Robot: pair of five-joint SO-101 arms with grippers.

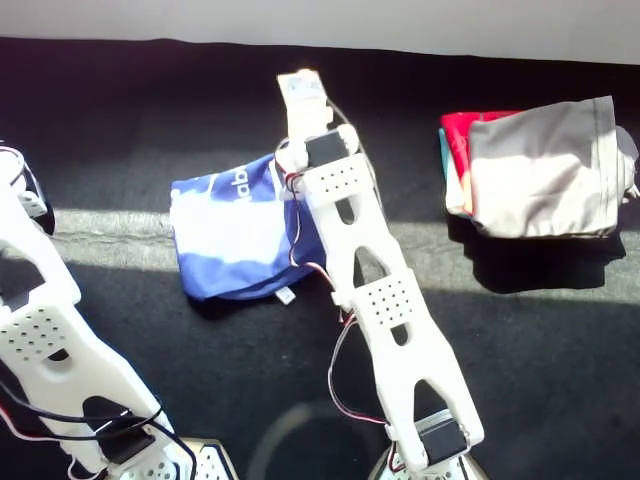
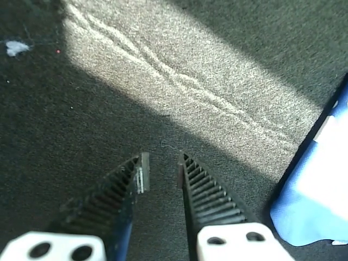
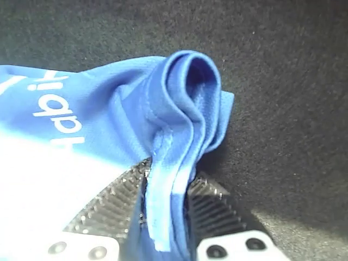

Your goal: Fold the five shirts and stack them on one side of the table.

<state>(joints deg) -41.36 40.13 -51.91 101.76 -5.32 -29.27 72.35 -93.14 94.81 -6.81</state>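
Note:
A blue and white shirt point(image 1: 240, 235) lies partly folded at the middle of the dark table. My right gripper point(image 1: 288, 170) sits at its far right corner, shut on a bunched blue hem point(image 3: 185, 109); the jaws point(image 3: 166, 179) pinch that fold between them. To the right is a stack of folded shirts point(image 1: 540, 170), a grey one on top and a red one point(image 1: 462, 130) showing beneath. My left gripper point(image 1: 35, 205) is at the table's left edge, open and empty point(image 2: 161, 163) above bare cloth, with the blue shirt point(image 2: 321, 190) off to its side.
A dark cloth point(image 1: 150, 100) covers the table, crossed by a bright sunlit band point(image 1: 110, 235). The right arm point(image 1: 390, 310) stretches from the near edge toward the blue shirt. A small white scrap point(image 2: 15, 48) lies on the cloth.

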